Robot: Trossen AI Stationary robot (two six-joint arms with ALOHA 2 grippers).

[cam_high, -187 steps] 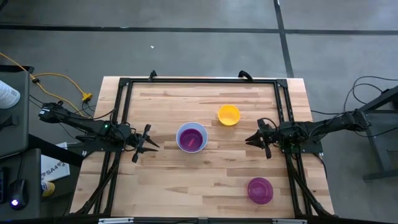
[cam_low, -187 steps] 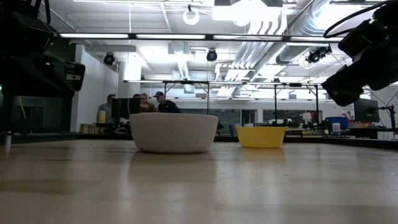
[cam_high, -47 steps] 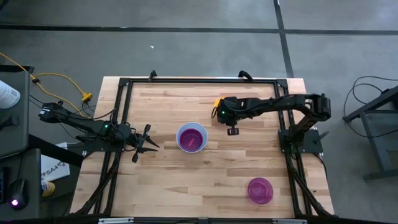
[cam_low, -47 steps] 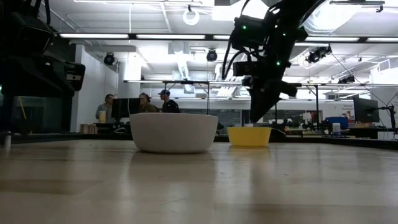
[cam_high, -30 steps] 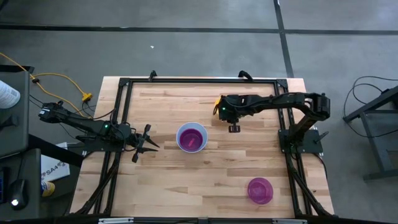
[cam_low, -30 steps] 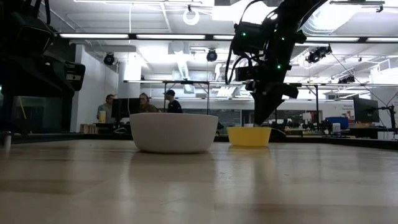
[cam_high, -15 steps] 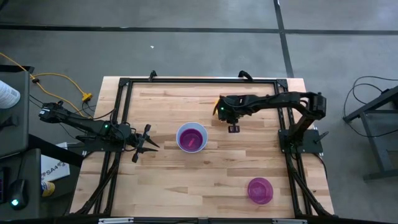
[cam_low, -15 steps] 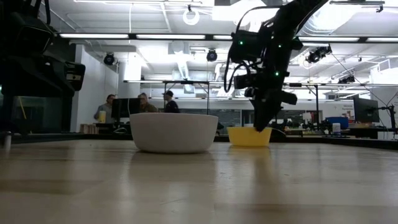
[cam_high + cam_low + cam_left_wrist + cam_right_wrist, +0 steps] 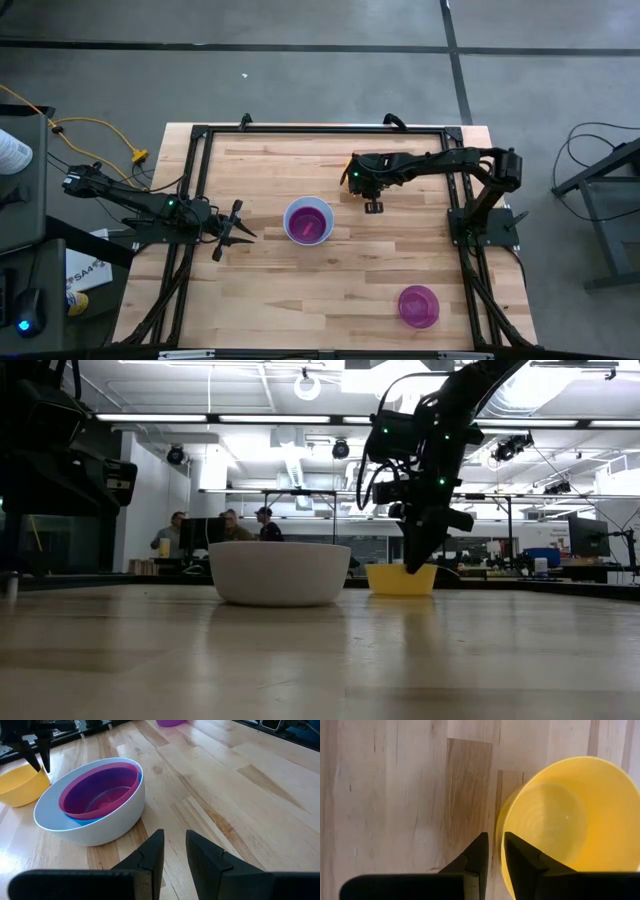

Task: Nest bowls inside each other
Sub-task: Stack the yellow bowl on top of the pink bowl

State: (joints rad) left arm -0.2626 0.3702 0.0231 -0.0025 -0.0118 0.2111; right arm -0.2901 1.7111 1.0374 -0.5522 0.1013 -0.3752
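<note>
A yellow bowl stands on its base on the table, far of centre. My right gripper points steeply down over it and is open by a narrow gap. One finger is outside the bowl's rim and the other is over the inside. In the low view its tips reach rim height. A white bowl at the table's middle holds a blue bowl and a pink one. A purple bowl sits near right. My left gripper waits at the left, open by a narrow gap, with nothing between its fingers.
A black frame runs round the table's working area. Bare wood lies between the white bowl and the purple bowl. In the high view my right arm covers most of the yellow bowl. People sit at desks far behind the table.
My right gripper has come from the table's right side across to the yellow bowl, and its tips have come down to rim height. The yellow bowl has shifted a little to the left; the other bowls have stayed where they were.
</note>
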